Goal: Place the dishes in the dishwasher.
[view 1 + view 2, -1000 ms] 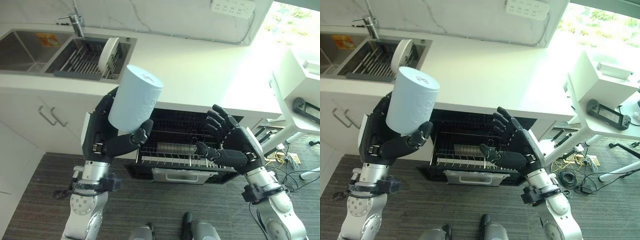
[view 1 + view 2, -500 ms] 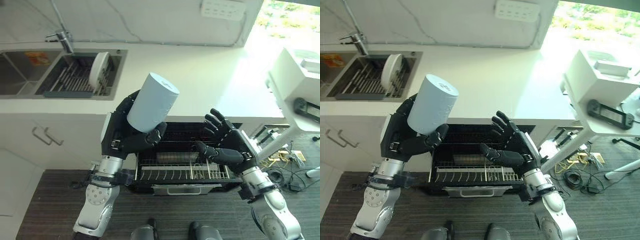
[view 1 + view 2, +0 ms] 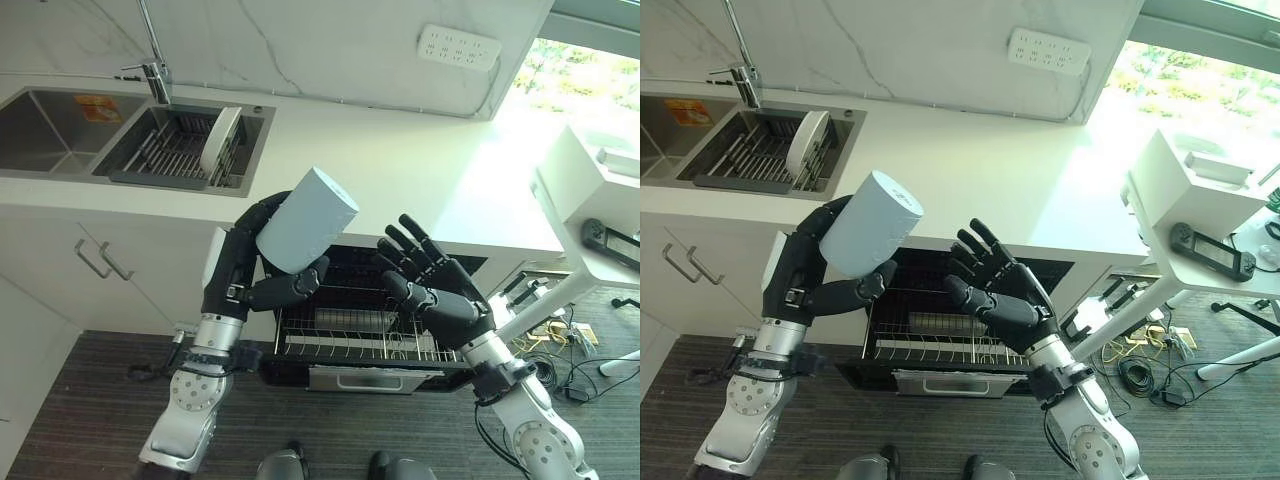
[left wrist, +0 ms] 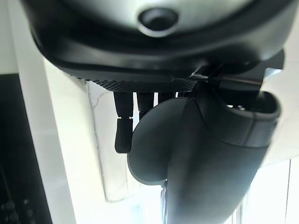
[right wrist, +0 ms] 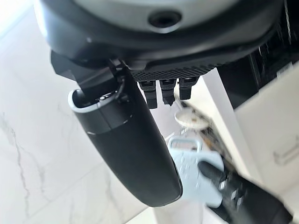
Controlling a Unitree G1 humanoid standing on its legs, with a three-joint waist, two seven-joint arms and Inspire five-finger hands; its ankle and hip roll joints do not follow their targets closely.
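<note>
The left hand (image 3: 243,270) grips a pale blue cup (image 3: 306,220), fingers and thumb curled round it, holding it tilted in the air above the open dishwasher (image 3: 365,330). The right hand (image 3: 430,290) hangs just right of the cup with its fingers spread and straight, holding nothing. The dishwasher's wire rack (image 3: 350,345) is pulled out below both hands. Far left, a white plate (image 3: 219,141) stands on edge in the sink rack (image 3: 170,150), set into the white table (image 3: 400,160).
</note>
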